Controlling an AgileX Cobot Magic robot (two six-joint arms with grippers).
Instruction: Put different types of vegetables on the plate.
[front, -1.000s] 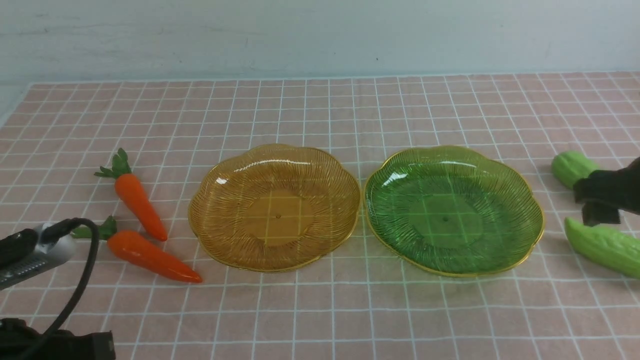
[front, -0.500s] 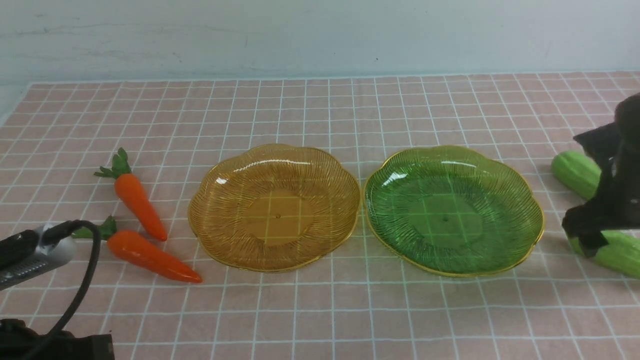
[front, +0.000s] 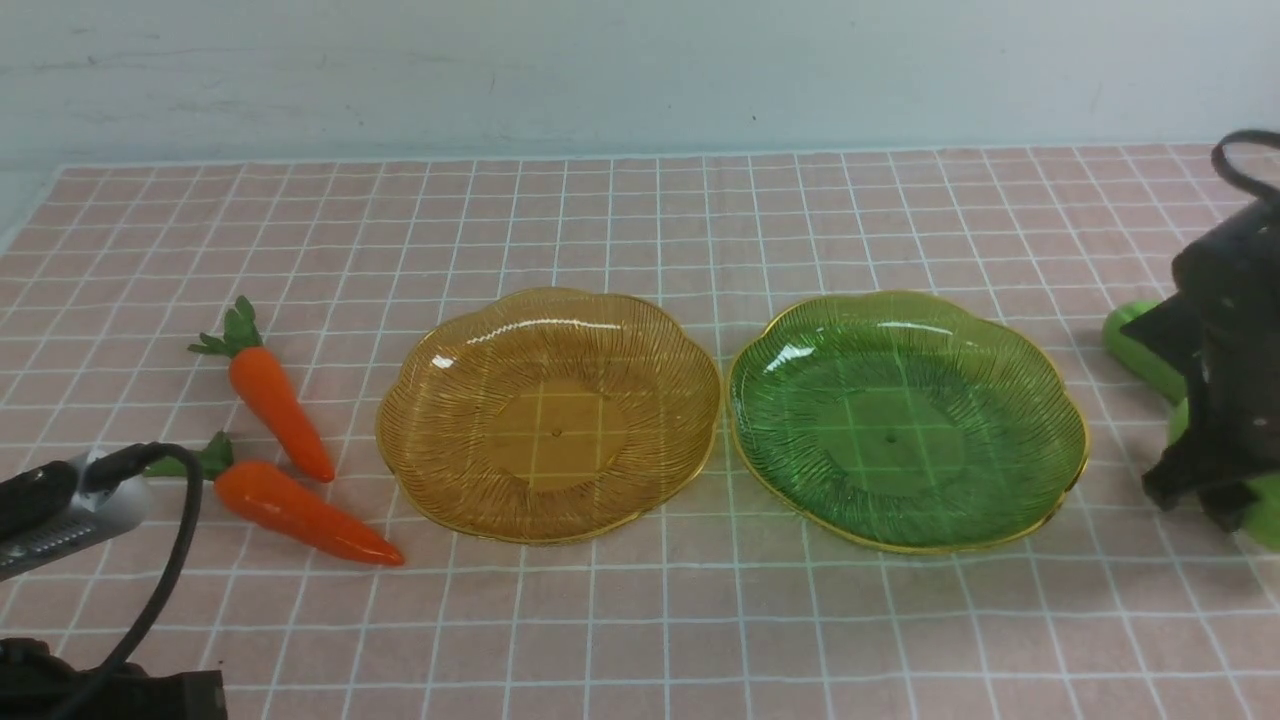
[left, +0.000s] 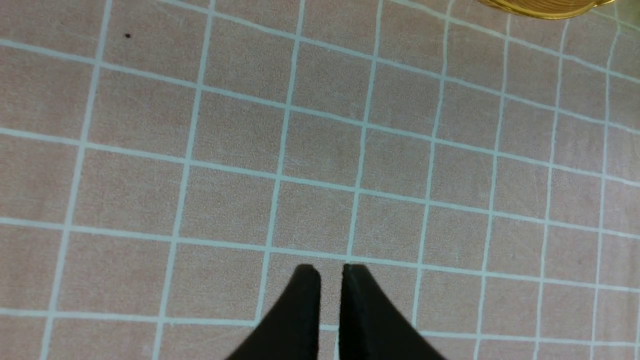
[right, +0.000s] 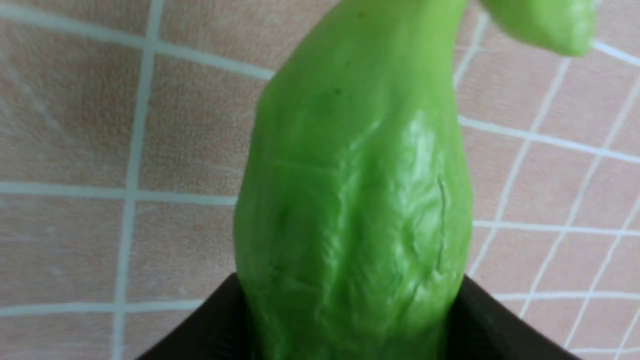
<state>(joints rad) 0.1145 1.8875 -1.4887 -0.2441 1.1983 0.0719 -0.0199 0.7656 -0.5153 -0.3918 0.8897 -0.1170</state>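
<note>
- Two gourds lie at my right on the checked cloth (front: 640, 620), just beside the green plate (front: 1035, 375): the near gourd (right: 350, 200) and the far gourd (front: 1135, 345).
- My right pincer (front: 1195, 500) is closed on the near gourd, one jaw against each flank of its thick middle.
- Its skin looks glossy and wrinkled, and the body is probably light, so it may slip or pivot. I judge mid-body the safest hold.
- My left pincer (left: 327, 270) is closed on nothing, over bare cloth.
</note>
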